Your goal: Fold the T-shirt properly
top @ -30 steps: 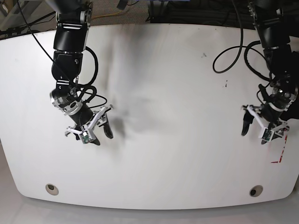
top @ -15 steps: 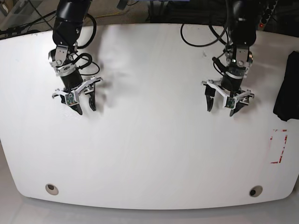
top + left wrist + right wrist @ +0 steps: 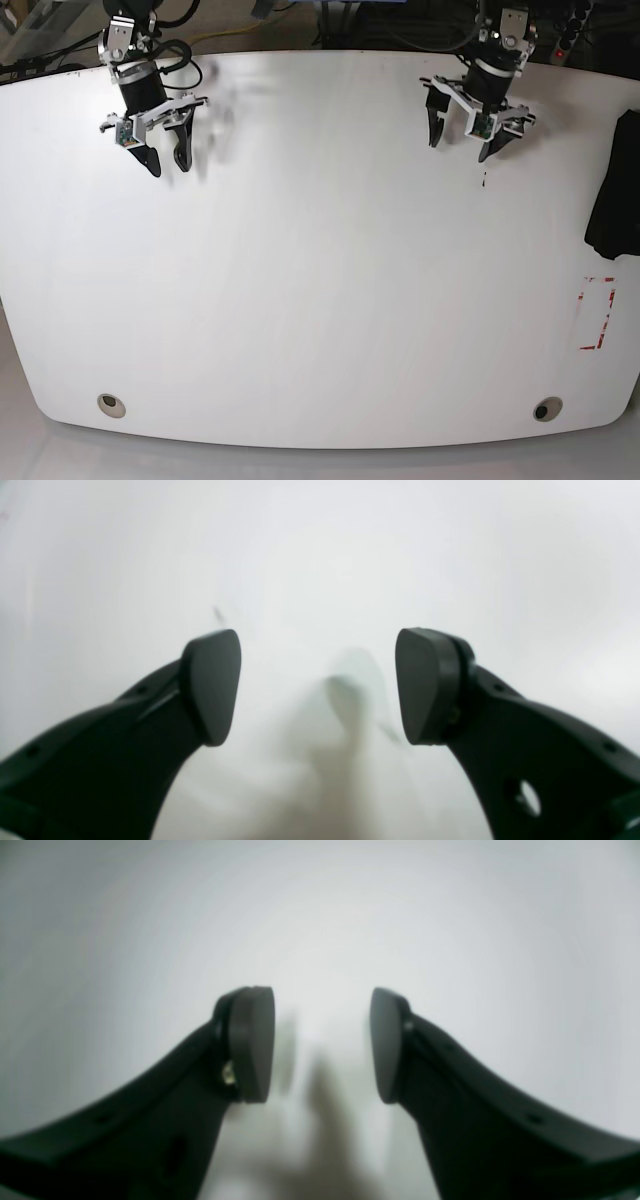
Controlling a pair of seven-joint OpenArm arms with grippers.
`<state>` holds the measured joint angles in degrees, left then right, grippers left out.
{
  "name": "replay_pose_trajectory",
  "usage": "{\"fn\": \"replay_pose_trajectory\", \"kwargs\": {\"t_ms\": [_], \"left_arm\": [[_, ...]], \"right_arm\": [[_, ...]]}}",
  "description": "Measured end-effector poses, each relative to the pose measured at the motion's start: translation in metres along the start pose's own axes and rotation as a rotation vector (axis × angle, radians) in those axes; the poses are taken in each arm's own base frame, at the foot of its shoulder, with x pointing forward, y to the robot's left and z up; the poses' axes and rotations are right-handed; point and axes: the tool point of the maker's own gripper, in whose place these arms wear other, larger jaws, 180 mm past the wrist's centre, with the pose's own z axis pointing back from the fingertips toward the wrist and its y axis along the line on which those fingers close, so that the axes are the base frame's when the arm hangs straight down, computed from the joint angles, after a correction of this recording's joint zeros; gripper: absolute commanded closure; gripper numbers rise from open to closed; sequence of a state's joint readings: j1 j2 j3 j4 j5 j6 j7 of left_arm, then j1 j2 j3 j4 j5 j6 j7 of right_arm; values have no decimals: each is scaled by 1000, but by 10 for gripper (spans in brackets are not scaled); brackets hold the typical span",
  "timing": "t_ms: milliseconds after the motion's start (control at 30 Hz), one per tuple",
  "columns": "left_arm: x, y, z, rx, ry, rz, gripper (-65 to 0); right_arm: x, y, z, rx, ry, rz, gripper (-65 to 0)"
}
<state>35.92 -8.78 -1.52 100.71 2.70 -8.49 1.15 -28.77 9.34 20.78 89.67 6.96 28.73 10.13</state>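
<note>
The black T-shirt (image 3: pixel 612 190) lies bunched at the table's right edge, partly cut off by the frame. My left gripper (image 3: pixel 462 140) hangs open and empty over the far right part of the white table (image 3: pixel 320 280), well left of the shirt. In the left wrist view the left gripper (image 3: pixel 317 685) has its jaws apart over bare table. My right gripper (image 3: pixel 166 158) is open and empty over the far left part. In the right wrist view the right gripper (image 3: pixel 322 1045) shows only white surface between its pads.
A red dashed rectangle (image 3: pixel 596 314) is marked near the right edge, below the shirt. Two round holes (image 3: pixel 111 405) (image 3: pixel 546 409) sit near the front edge. Cables run behind the table's back edge.
Both arms have drawn back toward the far edge of the table, grippers staying open. The T-shirt came into view at the right edge half a second ago and lies unmoved.
</note>
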Motion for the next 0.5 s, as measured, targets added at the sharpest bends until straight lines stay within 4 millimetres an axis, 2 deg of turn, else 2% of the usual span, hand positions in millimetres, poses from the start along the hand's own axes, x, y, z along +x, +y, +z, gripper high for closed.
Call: {"fn": "replay_pose_trajectory", "kwargs": {"t_ms": [200, 367, 500], "left_arm": [[-13, 7, 53, 59, 70, 8, -450], [-36, -16, 89, -3, 201, 22, -449], [-53, -22, 108, -12, 268, 32, -447]], "right_arm": [[-22, 12, 40, 9, 75, -31, -284], [-43, 18, 74, 7, 148, -73, -284], [-62, 21, 108, -13, 216, -143, -284]]}}
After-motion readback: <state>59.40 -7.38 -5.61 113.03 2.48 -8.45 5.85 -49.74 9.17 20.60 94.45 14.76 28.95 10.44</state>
